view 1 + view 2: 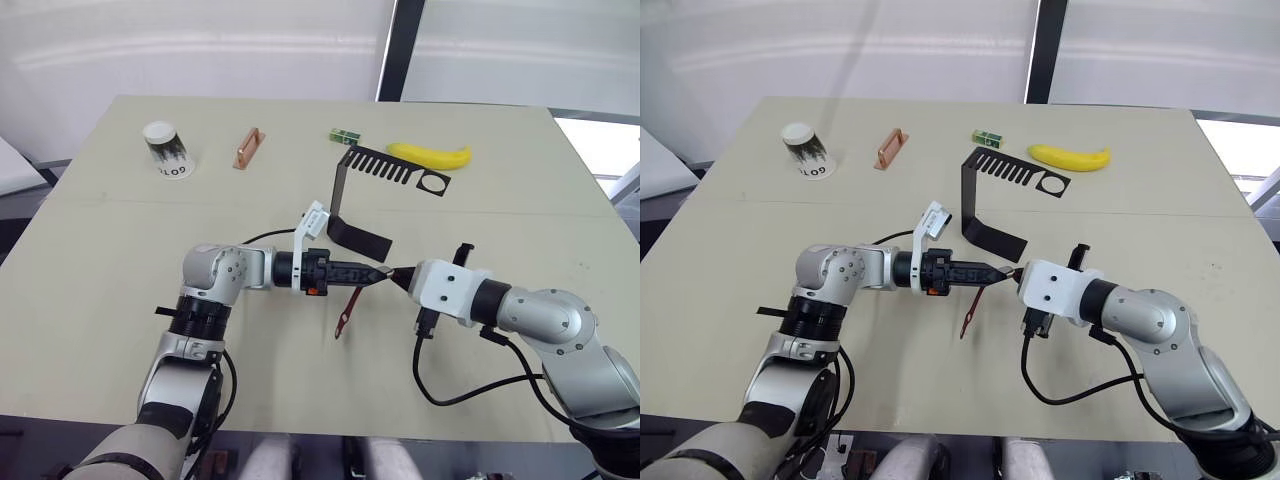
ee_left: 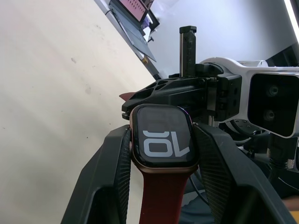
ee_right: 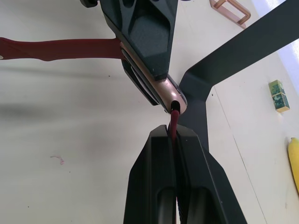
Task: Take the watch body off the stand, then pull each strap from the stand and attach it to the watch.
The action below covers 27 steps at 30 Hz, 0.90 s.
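right now the two grippers meet tip to tip above the middle of the table [image 1: 90,300], just in front of the stand's flat foot. the left gripper [image 2: 161,154] has its two fingers clamped on the sides of the watch body [image 2: 162,136], whose dark screen with pale digits faces the left wrist camera. one strap [image 1: 348,310] is already fixed to the watch body and hangs down from it, its free end near the tabletop. the right gripper [image 3: 174,133] is pressed together on the second strap [image 3: 174,119], a thin maroon edge pinched between its fingers, and the strap's end sits at the slot in the watch body's pale metallic rim; whether it is fully seated i cannot tell.

the stand [image 1: 375,185] rests on the table just beyond the grippers, upright, with its comb-slotted top arm and ring hole reaching toward the banana [image 1: 430,156]. a small green block [image 1: 346,135] lies just beyond the stand. a copper-coloured bar [image 1: 248,147] and a paper cup [image 1: 167,148] lie farther to the left, well apart from the grippers.
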Each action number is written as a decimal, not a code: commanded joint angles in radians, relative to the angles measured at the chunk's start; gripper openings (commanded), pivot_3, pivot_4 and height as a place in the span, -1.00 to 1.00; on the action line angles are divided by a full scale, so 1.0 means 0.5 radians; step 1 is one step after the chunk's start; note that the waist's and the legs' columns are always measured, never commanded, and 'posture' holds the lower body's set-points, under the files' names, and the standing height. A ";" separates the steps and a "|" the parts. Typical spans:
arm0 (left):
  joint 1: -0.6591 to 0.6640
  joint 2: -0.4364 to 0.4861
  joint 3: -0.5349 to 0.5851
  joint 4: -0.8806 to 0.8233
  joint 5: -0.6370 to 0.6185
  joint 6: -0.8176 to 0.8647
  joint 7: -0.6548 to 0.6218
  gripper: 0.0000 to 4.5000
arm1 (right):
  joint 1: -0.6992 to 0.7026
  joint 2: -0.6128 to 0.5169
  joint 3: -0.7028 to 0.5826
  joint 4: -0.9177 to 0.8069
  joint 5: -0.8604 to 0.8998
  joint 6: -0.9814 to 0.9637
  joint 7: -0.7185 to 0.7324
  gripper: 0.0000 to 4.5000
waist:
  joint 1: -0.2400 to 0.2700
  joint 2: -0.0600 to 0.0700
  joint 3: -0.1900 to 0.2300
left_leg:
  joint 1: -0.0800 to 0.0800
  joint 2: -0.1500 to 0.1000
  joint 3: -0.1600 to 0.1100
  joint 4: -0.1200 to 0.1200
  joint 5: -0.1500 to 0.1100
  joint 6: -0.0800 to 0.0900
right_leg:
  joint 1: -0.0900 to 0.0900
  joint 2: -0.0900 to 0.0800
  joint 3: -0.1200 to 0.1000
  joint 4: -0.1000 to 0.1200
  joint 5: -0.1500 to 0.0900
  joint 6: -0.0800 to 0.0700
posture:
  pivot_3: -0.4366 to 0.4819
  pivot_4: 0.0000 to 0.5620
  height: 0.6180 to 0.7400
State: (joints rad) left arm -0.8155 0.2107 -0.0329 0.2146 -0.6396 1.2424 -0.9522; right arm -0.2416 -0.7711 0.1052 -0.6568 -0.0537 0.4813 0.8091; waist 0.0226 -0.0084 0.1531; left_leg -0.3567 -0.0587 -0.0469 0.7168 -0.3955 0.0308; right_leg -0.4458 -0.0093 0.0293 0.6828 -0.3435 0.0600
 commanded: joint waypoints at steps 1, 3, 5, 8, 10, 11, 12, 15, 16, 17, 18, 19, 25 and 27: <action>-0.071 -0.070 -0.007 -0.108 -0.127 0.008 -0.037 -0.30 | -0.019 0.017 -0.009 -0.038 0.021 -0.014 -0.026 -1.00 | 0.000 0.000 0.000 | 0.000 0.000 0.000 0.000 0.000 0.000 | 0.000 0.000 0.000 0.000 0.000 0.000 | -0.05 -0.47 1.00; -0.071 -0.069 -0.006 -0.109 -0.127 0.009 -0.037 -0.30 | -0.022 0.018 -0.006 -0.037 0.021 -0.016 -0.025 -1.00 | 0.000 0.000 0.000 | 0.000 0.000 0.000 0.000 0.000 0.000 | 0.000 0.000 0.000 0.000 0.000 0.000 | -0.05 -0.47 1.00; -0.071 -0.068 -0.004 -0.108 -0.126 0.010 -0.037 -0.30 | -0.024 0.018 -0.006 -0.036 0.022 -0.016 -0.025 -1.00 | 0.000 0.000 0.000 | 0.000 0.000 0.000 0.000 0.000 0.000 | 0.000 0.000 0.000 0.000 0.000 0.000 | -0.05 -0.47 1.00; -0.069 -0.068 -0.001 -0.108 -0.125 0.010 -0.036 -0.30 | -0.026 0.018 -0.006 -0.037 0.021 -0.017 -0.025 -1.00 | 0.000 0.000 0.000 | 0.000 0.000 0.000 0.000 0.000 0.000 | 0.000 0.000 0.000 0.000 0.000 0.000 | -0.05 -0.47 1.00; -0.068 -0.068 -0.001 -0.109 -0.124 0.011 -0.035 -0.30 | -0.026 0.018 -0.006 -0.038 0.022 -0.016 -0.024 -1.00 | 0.000 0.000 0.000 | 0.000 0.000 0.000 0.000 0.000 0.000 | 0.000 0.000 0.000 0.000 0.000 0.000 | -0.05 -0.47 1.00; -0.068 -0.069 -0.002 -0.110 -0.124 0.009 -0.036 -0.30 | -0.025 0.017 -0.007 -0.038 0.022 -0.016 -0.024 -1.00 | 0.000 0.000 0.000 | 0.000 0.000 0.000 0.000 0.000 0.000 | 0.000 0.000 0.000 0.000 0.000 0.000 | -0.05 -0.47 1.00; -0.069 -0.070 -0.002 -0.107 -0.123 0.007 -0.038 -0.30 | -0.027 0.018 -0.006 -0.036 0.021 -0.016 -0.025 -1.00 | 0.000 0.000 0.000 | 0.000 0.000 0.000 0.000 0.000 0.000 | 0.000 0.000 0.000 0.000 0.000 0.000 | -0.05 -0.47 1.00; -0.072 -0.074 -0.004 -0.103 -0.122 0.002 -0.041 -0.30 | -0.031 0.021 -0.004 -0.029 0.021 -0.016 -0.026 -1.00 | 0.000 0.000 0.000 | 0.000 0.000 0.000 0.000 0.000 0.000 | 0.000 0.000 0.000 0.000 0.000 0.000 | -0.05 -0.47 1.00; -0.071 -0.075 -0.006 -0.103 -0.122 0.002 -0.041 -0.30 | -0.031 0.021 -0.004 -0.029 0.021 -0.016 -0.026 -1.00 | 0.000 0.000 0.000 | 0.000 0.000 0.000 0.000 0.000 0.000 | 0.000 0.000 0.000 0.000 0.000 0.000 | -0.05 -0.47 1.00; -0.071 -0.075 -0.007 -0.104 -0.122 0.002 -0.042 -0.30 | -0.031 0.021 -0.004 -0.029 0.021 -0.015 -0.026 -1.00 | 0.000 0.000 0.000 | 0.000 0.000 0.000 0.000 0.000 0.000 | 0.000 0.000 0.000 0.000 0.000 0.000 | -0.05 -0.47 1.00; -0.071 -0.075 -0.007 -0.104 -0.122 0.002 -0.043 -0.30 | -0.032 0.022 -0.003 -0.028 0.021 -0.014 -0.027 -1.00 | 0.000 0.000 0.000 | 0.000 0.000 0.000 0.000 0.000 0.000 | 0.000 0.000 0.000 0.000 0.000 0.000 | -0.05 -0.47 1.00; -0.070 -0.075 -0.008 -0.104 -0.122 0.002 -0.044 -0.30 | -0.032 0.022 -0.003 -0.028 0.021 -0.013 -0.027 -1.00 | 0.000 0.000 0.000 | 0.000 0.000 0.000 0.000 0.000 0.000 | 0.000 0.000 0.000 0.000 0.000 0.000 | -0.05 -0.47 1.00; -0.069 -0.075 -0.007 -0.108 -0.124 0.005 -0.043 -0.30 | -0.026 0.030 -0.006 -0.032 0.028 -0.004 -0.029 -1.00 | 0.000 0.000 0.000 | 0.000 0.000 0.000 0.000 0.000 0.000 | 0.000 0.000 0.000 0.000 0.000 0.000 | -0.05 -0.47 1.00; -0.068 -0.074 -0.008 -0.110 -0.124 0.005 -0.043 -0.30 | -0.026 0.028 -0.005 -0.031 0.026 -0.007 -0.027 -1.00 | 0.000 0.000 0.000 | 0.000 0.000 0.000 0.000 0.000 0.000 | 0.000 0.000 0.000 0.000 0.000 0.000 | -0.05 -0.47 1.00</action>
State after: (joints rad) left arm -0.8155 0.2079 -0.0278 0.2144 -0.6396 1.2460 -0.9522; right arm -0.2430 -0.7689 0.1051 -0.6567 -0.0535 0.4833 0.8090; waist 0.0227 -0.0084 0.1531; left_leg -0.3567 -0.0587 -0.0468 0.7169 -0.3955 0.0308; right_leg -0.4459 -0.0093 0.0293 0.6828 -0.3435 0.0600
